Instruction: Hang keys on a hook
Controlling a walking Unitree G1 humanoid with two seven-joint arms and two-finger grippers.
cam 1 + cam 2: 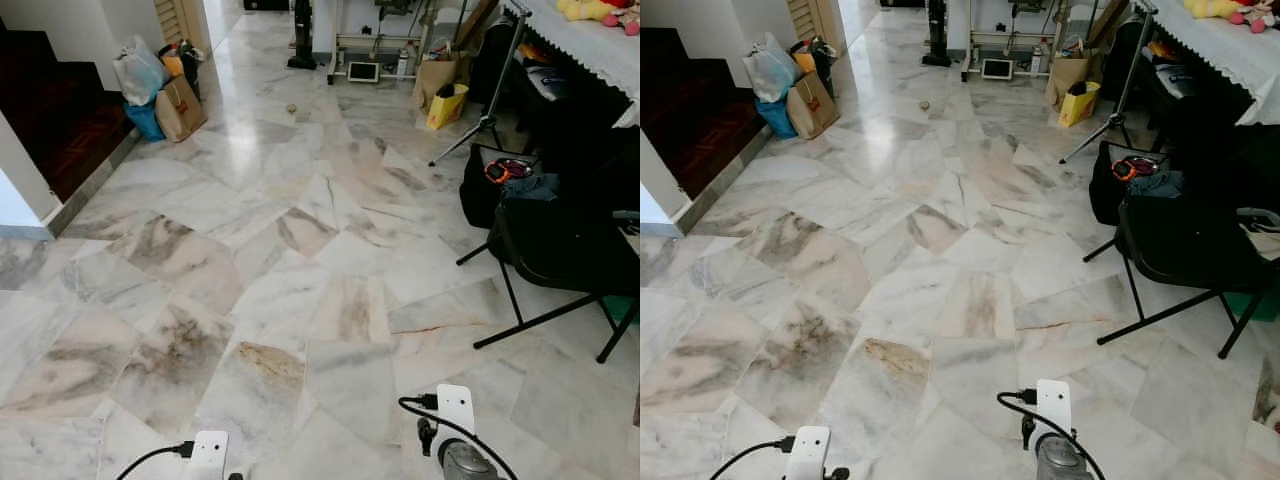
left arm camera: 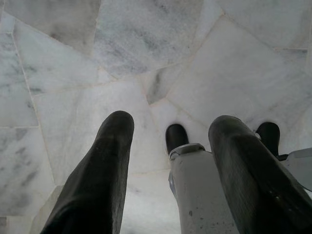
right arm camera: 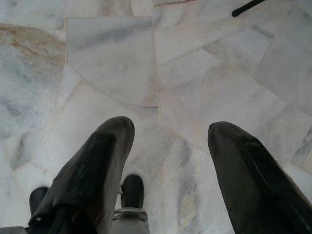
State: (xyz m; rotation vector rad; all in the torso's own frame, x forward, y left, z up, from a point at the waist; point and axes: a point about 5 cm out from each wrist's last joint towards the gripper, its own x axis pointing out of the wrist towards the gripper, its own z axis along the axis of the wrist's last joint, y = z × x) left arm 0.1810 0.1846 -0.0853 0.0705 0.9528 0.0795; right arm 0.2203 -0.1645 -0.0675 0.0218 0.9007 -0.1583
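Evidently very little of the task has been carried out, judging by how things lie. A wide marble floor (image 1: 300,250) is faced from the head views, with paper bags (image 1: 178,105) stacked by a dark stairway well to the left and a black folding chair (image 1: 560,260) to the right; a tripod (image 1: 490,90) is set further back. No keys and no hook can be made out, so their whereabouts cannot be told. Both arms are hung low at the frame's lower edge. The left gripper (image 2: 170,131) is seen with its two black fingers spread apart and nothing held between them, bare floor below. The right gripper (image 3: 170,131) is likewise parted and empty. Finding the keys, grasping them, reaching the hook and hanging them are all judged to be left.
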